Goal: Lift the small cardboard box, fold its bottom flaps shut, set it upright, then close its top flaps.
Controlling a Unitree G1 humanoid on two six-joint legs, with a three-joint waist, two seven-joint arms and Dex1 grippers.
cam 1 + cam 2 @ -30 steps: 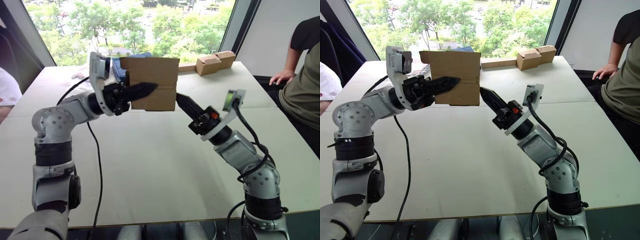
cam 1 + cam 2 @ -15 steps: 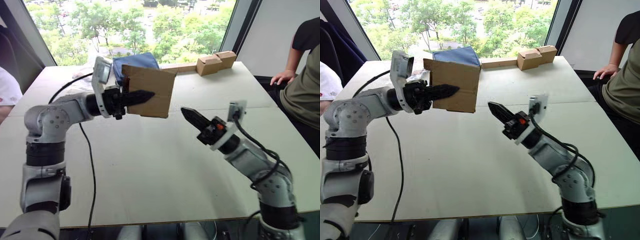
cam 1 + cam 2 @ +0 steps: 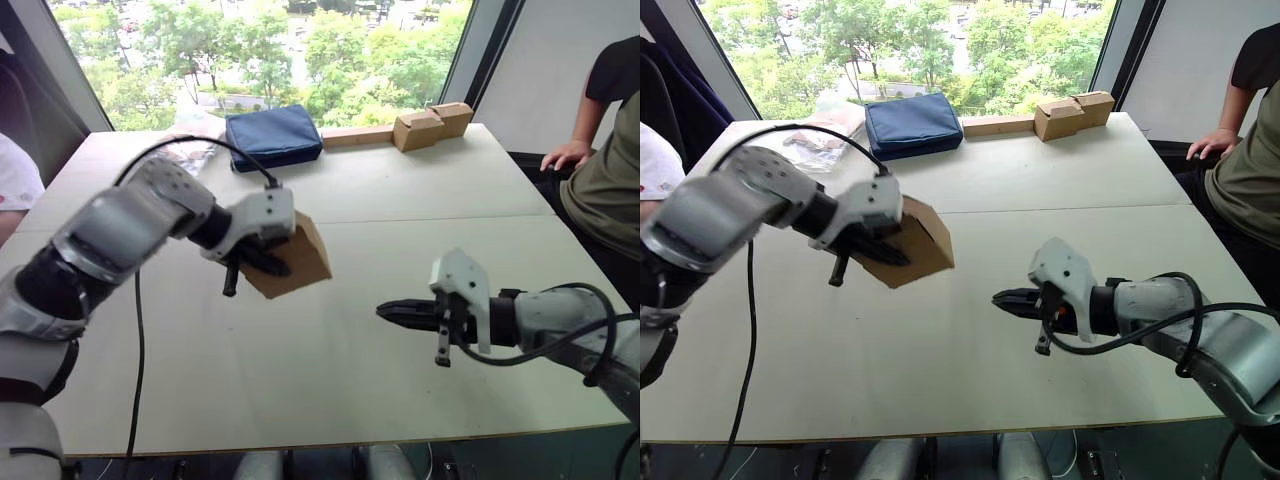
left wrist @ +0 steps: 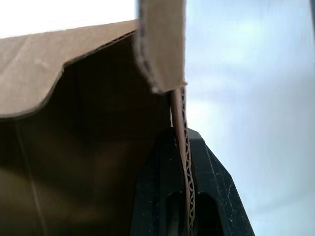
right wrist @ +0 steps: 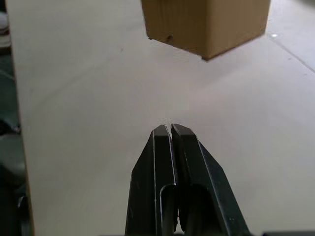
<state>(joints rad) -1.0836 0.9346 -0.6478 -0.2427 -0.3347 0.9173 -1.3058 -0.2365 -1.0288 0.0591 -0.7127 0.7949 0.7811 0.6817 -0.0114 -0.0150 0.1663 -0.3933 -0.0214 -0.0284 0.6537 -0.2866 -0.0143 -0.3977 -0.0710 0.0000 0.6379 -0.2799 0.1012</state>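
So we've got the big pale worktop (image 3: 400,200), and everything else sits somewhere around the small cardboard box (image 3: 290,260). That box is up in the air over the middle-left of the worktop, tilted on a corner, not touching the surface.

Well behind the box, near the window edge, there's a dark blue pouch (image 3: 272,136). Off to the right of the pouch are a pair of tan boxes joined to a long cardboard strip (image 3: 430,124), also far from the box. A person in a dark shirt (image 3: 605,150) sits past the right edge, one hand resting by the worktop.

The left gripper (image 3: 262,262) is clamped on the box; in the left wrist view we can see its black fingers (image 4: 170,196) pinching one corrugated wall from both sides, with the brown inside of the box open next to it and a flap (image 4: 162,44) sticking out past the fingers.

The right gripper (image 3: 392,313) hangs low over the worktop to the right of the box, clearly apart from it, fingers pressed together with nothing between them, tips pointing toward the box.
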